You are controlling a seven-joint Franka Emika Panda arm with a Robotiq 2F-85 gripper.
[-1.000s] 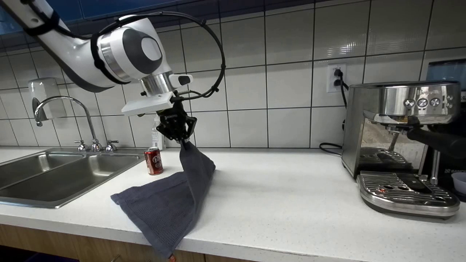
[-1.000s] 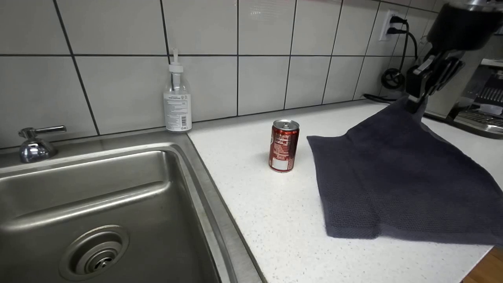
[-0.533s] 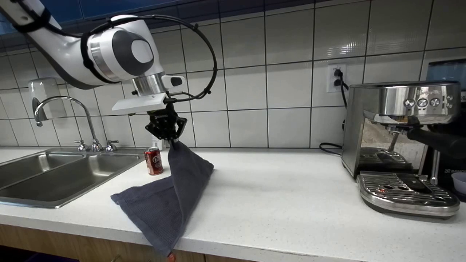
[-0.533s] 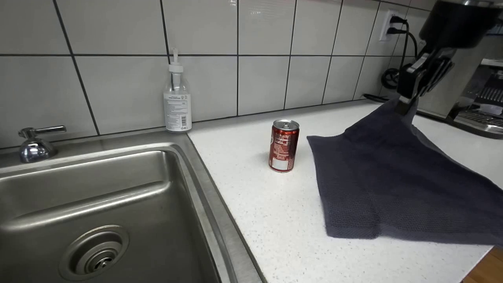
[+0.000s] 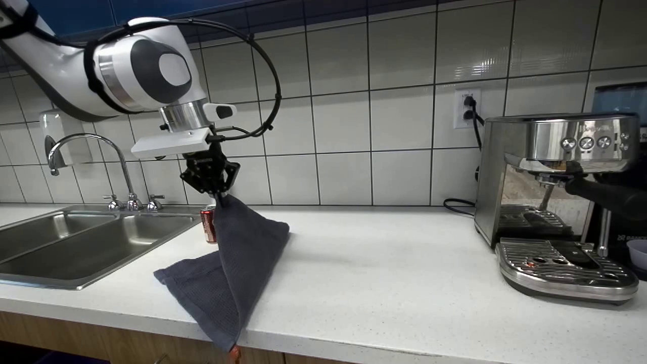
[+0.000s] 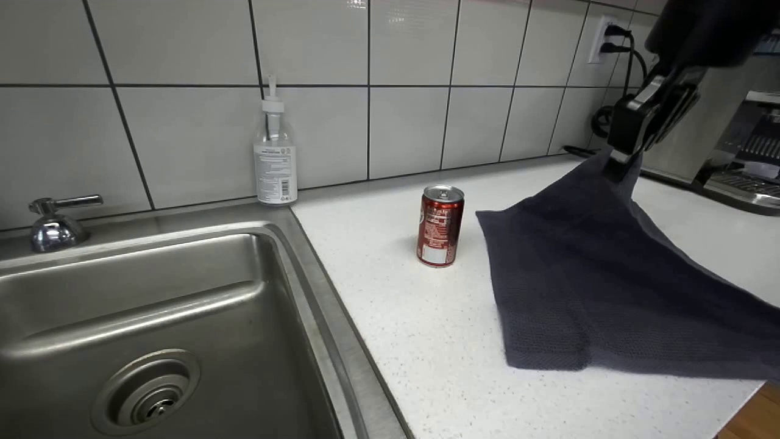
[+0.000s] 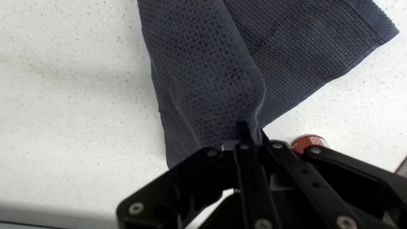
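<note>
My black claw [image 7: 254, 132] pinches a raised edge of the dark blue-grey textured cloth towel [image 7: 203, 76], whose lower part lies on the white speckled countertop [image 6: 396, 305] near a red cylindrical metal can [image 6: 440, 228].

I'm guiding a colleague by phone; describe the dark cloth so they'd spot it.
Find the steel sink, then the white counter beside it, where a red can stands upright. Near that can lies the cloth: dark blue-grey, textured, part spread on the counter, part pinched and held up by the gripper. Limp, folding fabric sets it apart from the rigid can.
</note>
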